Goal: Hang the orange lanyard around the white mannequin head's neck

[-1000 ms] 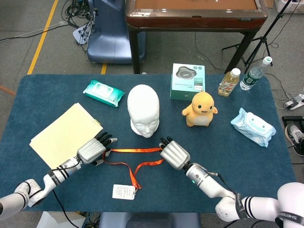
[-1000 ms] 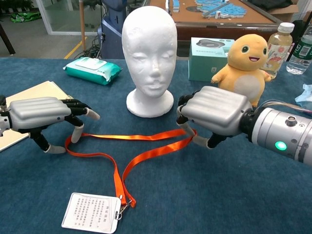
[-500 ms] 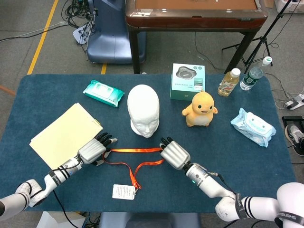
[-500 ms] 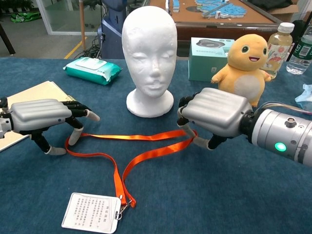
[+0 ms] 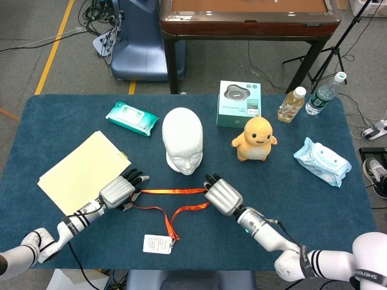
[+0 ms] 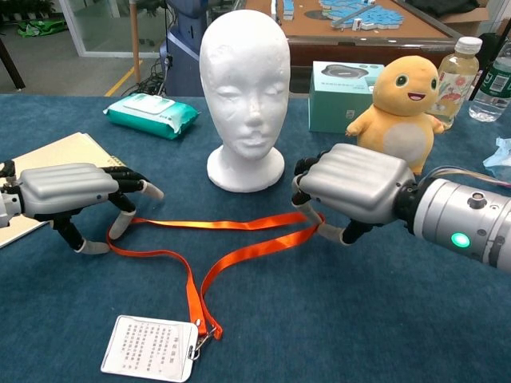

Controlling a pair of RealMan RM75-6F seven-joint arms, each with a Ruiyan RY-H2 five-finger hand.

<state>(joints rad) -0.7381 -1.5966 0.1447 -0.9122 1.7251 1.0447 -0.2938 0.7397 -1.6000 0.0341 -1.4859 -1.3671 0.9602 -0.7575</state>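
The flat orange fabric lanyard [image 6: 239, 239] lies on the dark blue table cloth [image 5: 314, 199], just in front of the white foam mannequin head [image 6: 243, 88], not yet around its neck. Its loop is spread sideways in a long narrow shape, and the two bands meet at a metal clip with a white printed card [image 6: 150, 348] near the front edge. The print on the card is too small to read.

The left hand [image 6: 68, 191] is at the left end of the loop, palm down, its fingers [image 6: 120, 222] curved over the band with the tips at the cloth. I cannot tell if it really pinches the band or only stands over it. The right hand [image 6: 355, 187] is at the right end, and its fingers are curled down around the band there; it seems to grip it, but the contact is hidden under the palm. I judge the hands are placed at both ends so the loop can be held wide open and passed over the head.

The mannequin head stands upright on its round base, face to the robot. Behind it are a teal wipes packet [image 5: 131, 118], a green-white box [image 5: 238, 103] with a picture of a device, a yellow plush toy [image 5: 256, 139], two bottles [image 5: 291, 104] and a light blue packet [image 5: 321, 161]; to its left is a pale yellow folder [image 5: 81, 171]. No brand name is readable.
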